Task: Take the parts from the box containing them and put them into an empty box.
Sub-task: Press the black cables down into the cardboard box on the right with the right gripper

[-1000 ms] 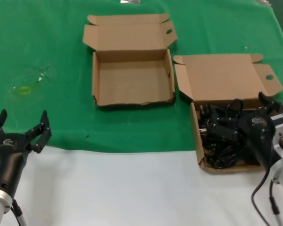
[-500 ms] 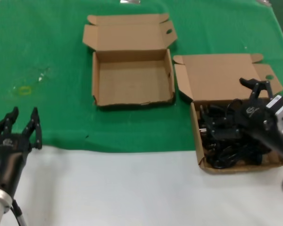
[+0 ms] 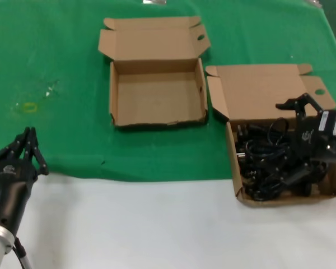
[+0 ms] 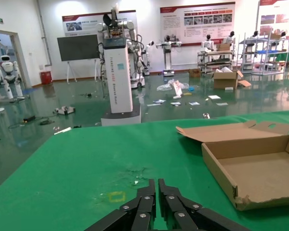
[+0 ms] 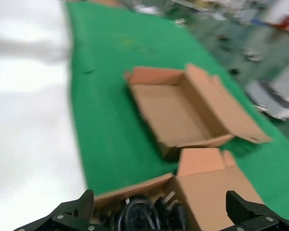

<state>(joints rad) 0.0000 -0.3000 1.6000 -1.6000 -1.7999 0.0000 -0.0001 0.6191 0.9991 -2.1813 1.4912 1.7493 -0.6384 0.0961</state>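
Note:
The empty box [image 3: 157, 95] lies open at the middle of the green cloth; it also shows in the left wrist view [image 4: 260, 168] and the right wrist view [image 5: 173, 115]. The box containing the parts [image 3: 285, 199] lies to its right, lid [image 5: 207, 183] folded back. Black power cords [image 3: 263, 162] fill it in a tangled heap, also visible in the right wrist view [image 5: 139, 214]. My right gripper [image 3: 297, 103] is open and empty above the back of that heap, jaws spread wide [image 5: 156, 211]. My left gripper [image 3: 27, 137] is shut and empty near the front left, over the cloth's edge [image 4: 156, 185].
A green cloth [image 3: 61, 50] covers the far part of the table; bare white surface [image 3: 157, 224] runs along the front. A small yellow mark [image 3: 29, 106] sits on the cloth at the left. The two boxes stand close together, corners nearly touching.
My left gripper has closed its fingers from wide open to shut. My right gripper has lifted from the cords and swung towards the back of the box, still open.

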